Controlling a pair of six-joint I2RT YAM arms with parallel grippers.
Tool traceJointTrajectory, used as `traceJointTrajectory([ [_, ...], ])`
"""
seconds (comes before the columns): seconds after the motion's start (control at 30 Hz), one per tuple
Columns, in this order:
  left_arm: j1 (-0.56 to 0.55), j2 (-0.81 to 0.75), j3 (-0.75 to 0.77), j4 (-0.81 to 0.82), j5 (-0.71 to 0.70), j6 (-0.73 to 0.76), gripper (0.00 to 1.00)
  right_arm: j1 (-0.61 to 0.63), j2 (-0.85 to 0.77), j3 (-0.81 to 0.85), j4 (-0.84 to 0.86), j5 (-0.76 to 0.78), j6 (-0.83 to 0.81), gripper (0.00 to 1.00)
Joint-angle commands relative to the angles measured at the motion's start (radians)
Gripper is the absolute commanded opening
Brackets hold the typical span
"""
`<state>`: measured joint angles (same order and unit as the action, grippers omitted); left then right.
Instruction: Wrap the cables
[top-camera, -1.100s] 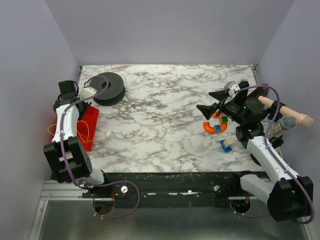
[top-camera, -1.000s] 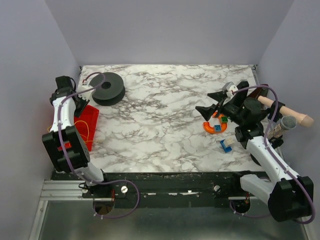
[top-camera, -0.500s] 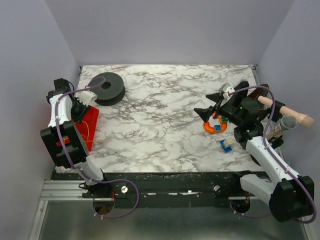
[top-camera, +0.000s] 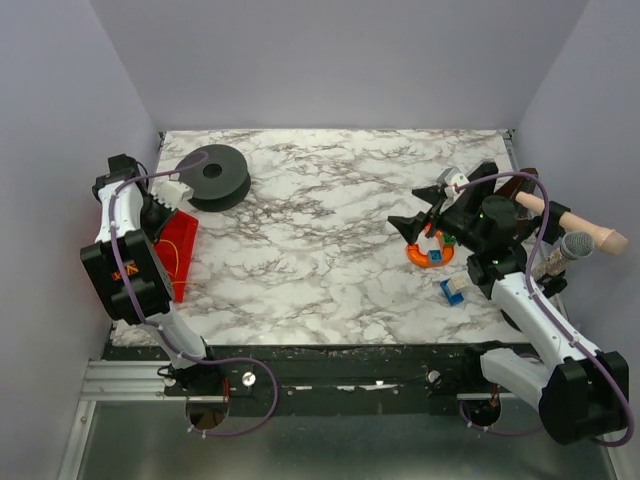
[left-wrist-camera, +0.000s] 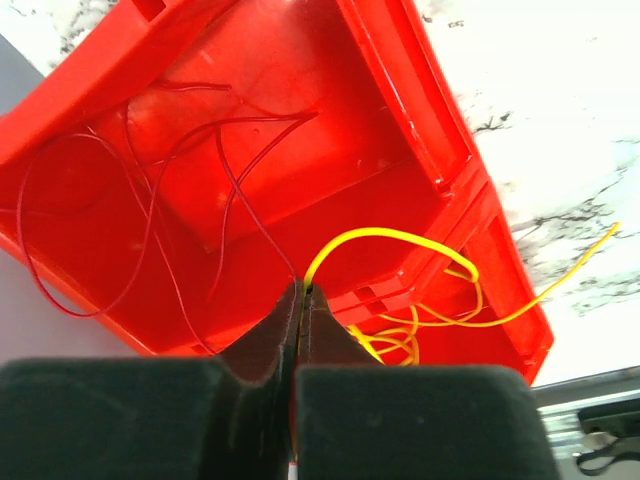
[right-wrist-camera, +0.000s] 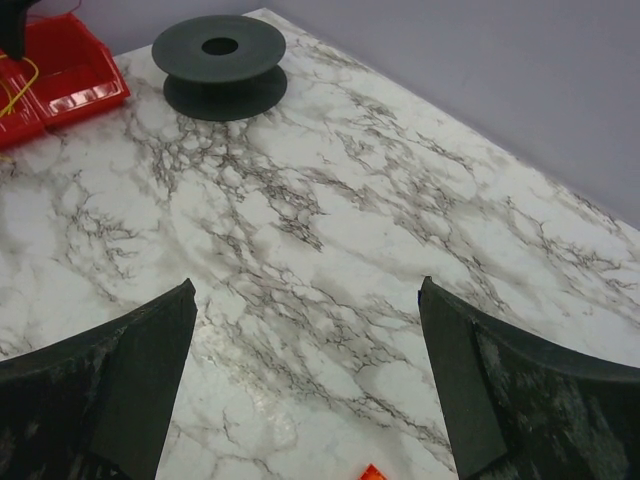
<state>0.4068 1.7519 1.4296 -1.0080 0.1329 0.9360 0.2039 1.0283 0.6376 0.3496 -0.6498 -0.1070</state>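
Observation:
The cable is a thin yellow wire (left-wrist-camera: 400, 238) lying in loose loops in a red bin (left-wrist-camera: 300, 90), with one end trailing over the rim onto the marble. In the left wrist view my left gripper (left-wrist-camera: 303, 290) is shut on a strand of it well above the bin floor. From above, the left gripper (top-camera: 150, 212) is over the bin (top-camera: 178, 240) at the table's left edge, and the wire (top-camera: 172, 262) shows inside. A black spool (top-camera: 213, 175) stands behind the bin. My right gripper (top-camera: 420, 207) is open and empty above the right half of the table (right-wrist-camera: 307, 290).
A thin dark red wire (left-wrist-camera: 150, 200) also lies in the bin. An orange curved piece (top-camera: 428, 255) and a blue block (top-camera: 452, 291) sit under the right arm. A wooden handle (top-camera: 570, 220) and a microphone (top-camera: 565, 250) lie at the right edge. The spool (right-wrist-camera: 220, 60) is at the top, left of centre, in the right wrist view.
My left arm has come down a little over the red bin. My right gripper has barely moved.

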Motion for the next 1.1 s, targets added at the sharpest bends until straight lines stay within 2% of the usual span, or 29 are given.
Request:
traceJointTrajectory([
  [0.0, 0.009, 0.000, 0.051, -0.058, 0.037, -0.012, 0.00, 0.009, -0.004, 0.005, -0.008, 0.024, -0.016, 1.00],
  [0.13, 0.010, -0.046, 0.086, -0.055, 0.056, -0.032, 0.00, 0.009, -0.004, 0.007, -0.004, 0.019, -0.010, 1.00],
  [0.43, 0.010, -0.258, 0.205, 0.039, 0.085, -0.219, 0.00, 0.019, -0.059, 0.053, -0.009, -0.023, 0.075, 1.00],
  [0.5, 0.009, -0.304, 0.261, 0.063, 0.100, -0.273, 0.00, 0.020, -0.068, 0.080, -0.003, -0.069, 0.104, 1.00],
  [0.6, 0.006, -0.356, 0.365, 0.112, 0.106, -0.374, 0.00, 0.022, -0.070, 0.141, 0.026, -0.140, 0.231, 1.00],
  [0.73, 0.000, -0.376, 0.593, 0.092, 0.168, -0.480, 0.00, 0.026, -0.083, 0.192, 0.164, -0.220, 0.390, 1.00],
  [0.8, -0.006, -0.408, 0.650, 0.141, 0.206, -0.555, 0.00, 0.032, -0.094, 0.214, 0.231, -0.234, 0.452, 1.00],
  [0.87, -0.029, -0.469, 0.632, 0.259, 0.215, -0.652, 0.00, 0.038, -0.103, 0.235, 0.276, -0.231, 0.495, 1.00],
  [0.93, -0.039, -0.502, 0.649, 0.331, 0.302, -0.748, 0.00, 0.058, -0.102, 0.263, 0.311, -0.225, 0.524, 1.00],
  [1.0, -0.039, -0.464, 0.776, 0.319, 0.399, -0.882, 0.00, 0.086, -0.097, 0.295, 0.324, -0.215, 0.540, 1.00],
  [1.07, -0.055, -0.437, 0.839, 0.339, 0.494, -1.006, 0.00, 0.130, -0.088, 0.336, 0.312, -0.202, 0.532, 1.00],
])
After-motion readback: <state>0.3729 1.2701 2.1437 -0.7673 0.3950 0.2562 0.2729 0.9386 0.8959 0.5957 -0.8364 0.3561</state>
